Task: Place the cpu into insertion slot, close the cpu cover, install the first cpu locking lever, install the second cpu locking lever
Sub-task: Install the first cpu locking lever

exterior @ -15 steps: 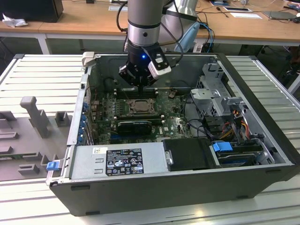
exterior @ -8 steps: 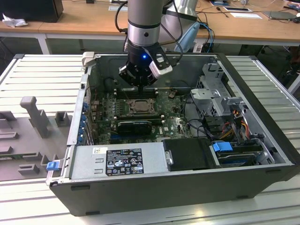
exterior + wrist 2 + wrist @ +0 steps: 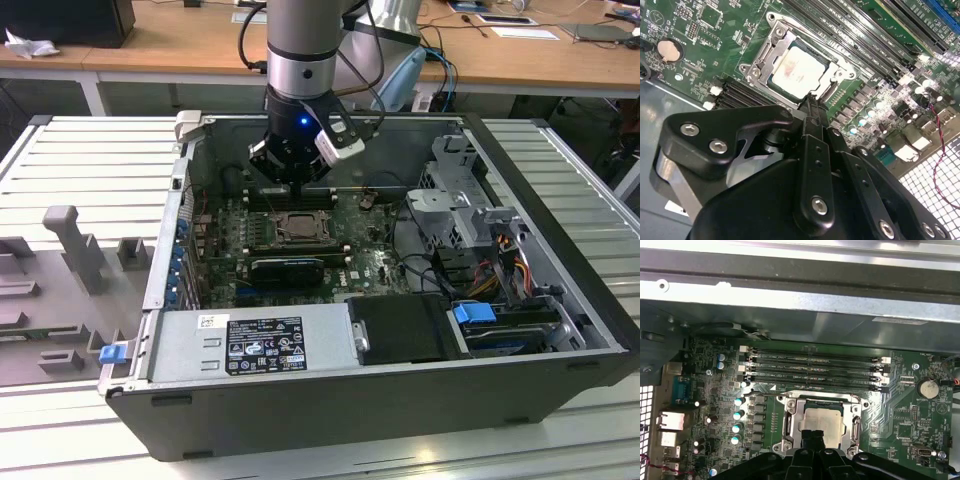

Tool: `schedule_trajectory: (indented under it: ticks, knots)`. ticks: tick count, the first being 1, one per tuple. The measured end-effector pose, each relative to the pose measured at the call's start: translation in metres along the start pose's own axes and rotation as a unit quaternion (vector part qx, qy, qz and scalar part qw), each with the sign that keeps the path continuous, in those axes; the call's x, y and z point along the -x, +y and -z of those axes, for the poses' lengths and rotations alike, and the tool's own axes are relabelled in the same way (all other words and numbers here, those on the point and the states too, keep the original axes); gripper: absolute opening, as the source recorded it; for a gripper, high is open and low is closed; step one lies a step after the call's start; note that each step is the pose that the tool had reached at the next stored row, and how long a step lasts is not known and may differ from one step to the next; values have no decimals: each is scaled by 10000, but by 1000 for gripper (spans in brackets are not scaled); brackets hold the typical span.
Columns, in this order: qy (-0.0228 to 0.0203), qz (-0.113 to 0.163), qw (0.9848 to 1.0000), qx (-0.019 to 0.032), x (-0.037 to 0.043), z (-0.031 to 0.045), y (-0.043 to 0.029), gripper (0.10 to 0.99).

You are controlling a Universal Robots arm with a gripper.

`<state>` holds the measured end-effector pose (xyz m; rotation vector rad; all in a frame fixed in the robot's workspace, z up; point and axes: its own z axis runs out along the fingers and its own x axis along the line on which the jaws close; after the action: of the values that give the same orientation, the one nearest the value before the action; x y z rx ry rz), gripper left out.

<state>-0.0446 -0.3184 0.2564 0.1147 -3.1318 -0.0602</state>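
Gripper (image 3: 810, 102): black linkage is closest to the lens in both wrist views. Jaws are clenched together into one narrow blade and grasp nothing. The tip stands at one edge of the cpu (image 3: 797, 72); cannot tell whether it touches.

Cpu: lies flat in the slot (image 3: 826, 89), pale top up, with a faint reddish smear on it. The cover (image 3: 761, 59) appears folded down around it, chip showing through the window. Cannot tell whether either lever is latched.

Exterior view: the arm hangs over the slot, inside the open case (image 3: 330, 410).

Risks, as judged:
- The tip is right at the chip's edge. A push straight down there could land on the cpu top instead of the cover or a lever, and mark it or load the pins unevenly.
- If the chip sits slightly off its keys, any clamping force would bend contacts; seating cannot be confirmed here.
- A thin shut tip on a springy lever may slip sideways. The memory slots (image 3: 812, 370) lie just beside the slot on one side and the capacitors (image 3: 738, 415) on another, both within a slip's reach.
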Motion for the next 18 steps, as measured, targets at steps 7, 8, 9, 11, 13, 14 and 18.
schedule_trajectory:
  ticks: [7, 8, 9, 11, 13, 14, 18]
  knots:
    - [0, 5, 10000, 0, -9, 0, 1, 106]
    - [0, 5, 10000, 1, -11, 0, 1, 106]
    - [0, 6, 10000, 0, -16, 0, 1, 106]
    - [0, 8, 10000, 0, -42, 0, 3, 106]
    - [-1, 8, 10000, 0, -97, -1, 7, 106]
    - [-3, 9, 10000, 1, -147, -1, 10, 106]
    - [-21, 9, 10000, 2, -356, -5, 26, 106]
